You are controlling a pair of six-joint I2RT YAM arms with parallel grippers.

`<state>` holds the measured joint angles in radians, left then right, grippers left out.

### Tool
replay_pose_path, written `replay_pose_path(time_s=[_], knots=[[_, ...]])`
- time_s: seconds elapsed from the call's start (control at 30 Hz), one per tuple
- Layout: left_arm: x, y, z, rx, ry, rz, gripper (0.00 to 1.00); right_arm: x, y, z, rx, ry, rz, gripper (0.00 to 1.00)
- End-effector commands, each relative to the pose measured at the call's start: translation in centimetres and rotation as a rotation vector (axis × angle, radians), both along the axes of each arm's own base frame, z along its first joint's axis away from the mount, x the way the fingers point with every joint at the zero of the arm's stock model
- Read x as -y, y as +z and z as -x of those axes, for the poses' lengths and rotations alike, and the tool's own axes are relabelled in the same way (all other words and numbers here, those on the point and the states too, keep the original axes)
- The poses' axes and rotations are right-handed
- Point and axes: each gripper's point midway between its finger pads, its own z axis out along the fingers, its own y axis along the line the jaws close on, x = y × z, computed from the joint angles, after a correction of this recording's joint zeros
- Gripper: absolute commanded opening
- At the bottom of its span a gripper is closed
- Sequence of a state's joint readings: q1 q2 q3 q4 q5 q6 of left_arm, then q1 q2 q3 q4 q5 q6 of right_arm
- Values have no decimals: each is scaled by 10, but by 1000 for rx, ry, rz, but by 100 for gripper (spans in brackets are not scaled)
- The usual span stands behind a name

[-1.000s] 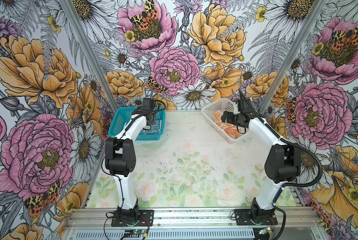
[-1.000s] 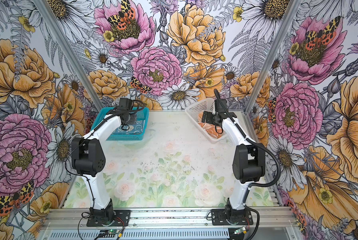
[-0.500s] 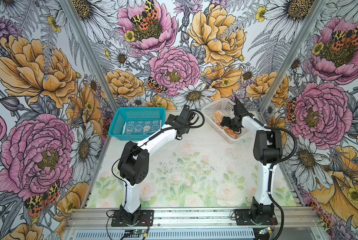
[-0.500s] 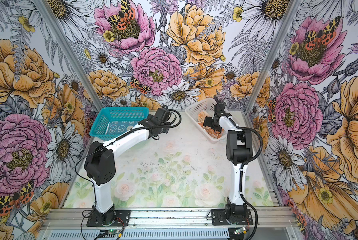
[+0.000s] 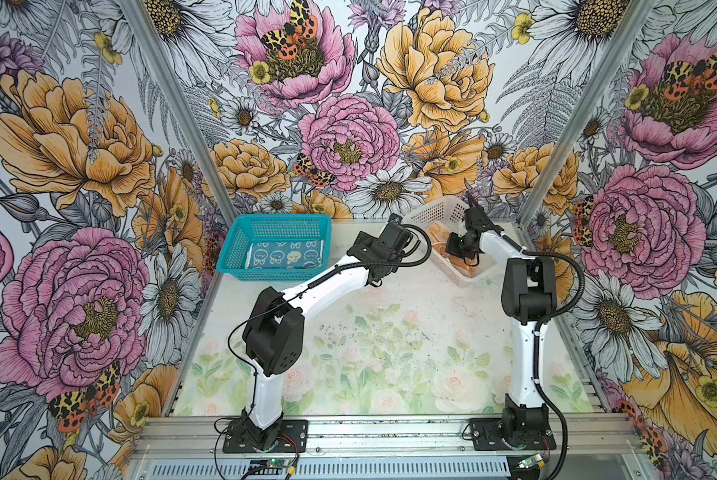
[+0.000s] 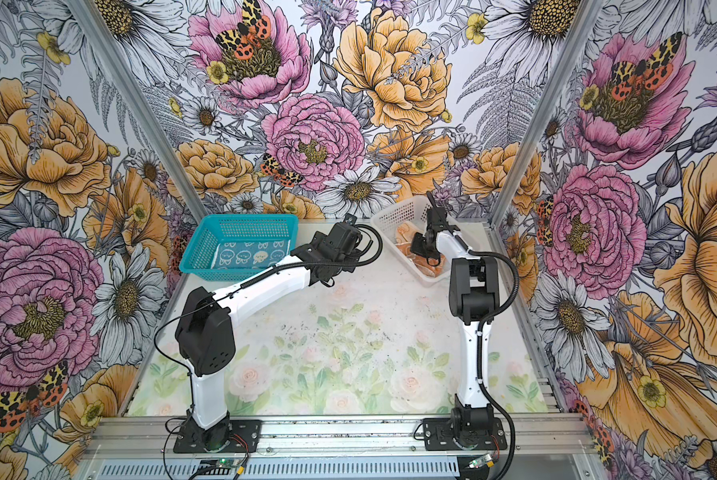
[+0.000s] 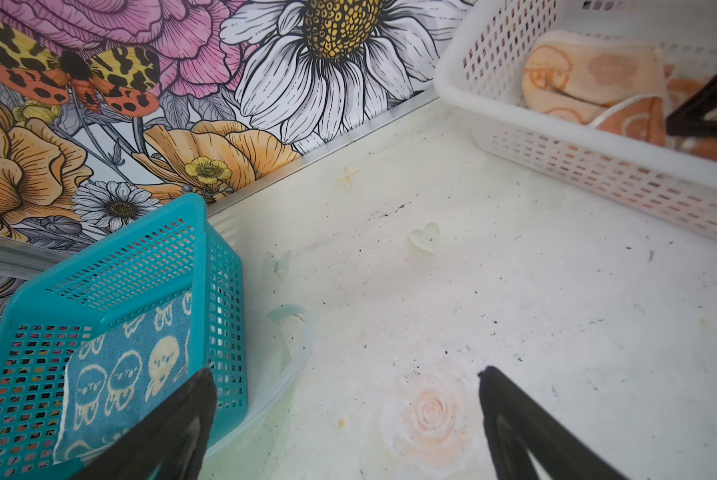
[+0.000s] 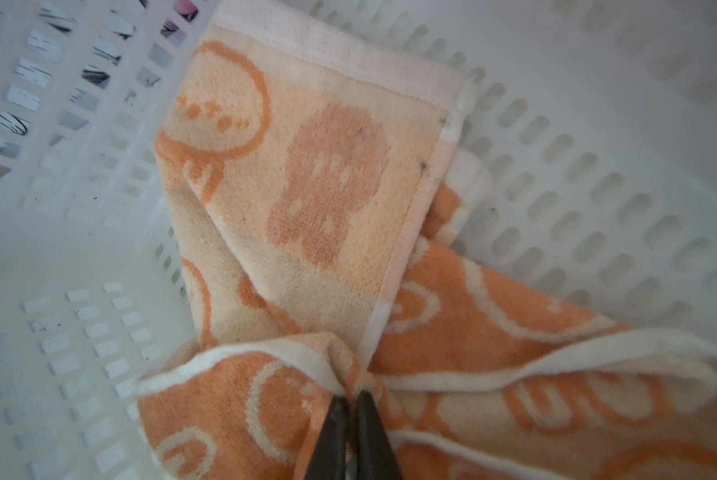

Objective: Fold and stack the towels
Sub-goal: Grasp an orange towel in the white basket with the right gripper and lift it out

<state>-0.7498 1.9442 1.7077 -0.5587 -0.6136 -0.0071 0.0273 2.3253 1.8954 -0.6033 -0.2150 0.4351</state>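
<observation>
Swinging away from the teal basket (image 5: 282,232), the left arm (image 5: 331,282) now reaches toward 12 o'clock. The right jaws, wide a moment ago, have snapped shut. They pinch a bunched-up fold of the peach towel (image 8: 306,187), close to its white hem, down inside the white basket (image 5: 433,212) at 1 o'clock. The left jaws stand wide open with nothing between them, above the bare worktop (image 5: 390,332) between the two baskets.

The peach towel looks soft, light and floppy. It should droop when lifted, and it will not break. It lies crumpled, with one part folded over another, so a pinch in the middle may lift a lump. A corner or the hem looks like the best place to hold it, so it can open out flat. Its loops could catch on the basket holes.

From 6 o'clock out to the middle, the worktop is flat and pale, with faint flowers and small dark specks. It gives room to spread a towel. Farther back at 11 o'clock, the teal towel (image 5: 284,257) lies flat in the teal basket. Flowered walls (image 5: 348,137) close in three sides.
</observation>
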Motion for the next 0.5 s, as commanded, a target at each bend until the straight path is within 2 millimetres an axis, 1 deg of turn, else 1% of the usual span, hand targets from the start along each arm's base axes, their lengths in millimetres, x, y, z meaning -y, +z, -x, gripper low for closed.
replay_pose_path(time_s=[0.0,0.03,0.2,0.37,0.43,0.47], knots=[[7,20,1,38,7,75,99,-2,40,-8,76,6,-11,1],[7,21,3,38,6,82,99,-2,48,-8,88,8,-12,0],[8,21,10,19,-4,128,99,-5,101,-1,165,19,-29,0],[1,28,19,20,12,169,99,-9,140,10,217,29,-31,0],[0,24,21,10,17,183,99,-12,154,15,237,38,-35,0],[-4,40,26,27,17,222,99,-14,163,19,250,43,-38,0]])
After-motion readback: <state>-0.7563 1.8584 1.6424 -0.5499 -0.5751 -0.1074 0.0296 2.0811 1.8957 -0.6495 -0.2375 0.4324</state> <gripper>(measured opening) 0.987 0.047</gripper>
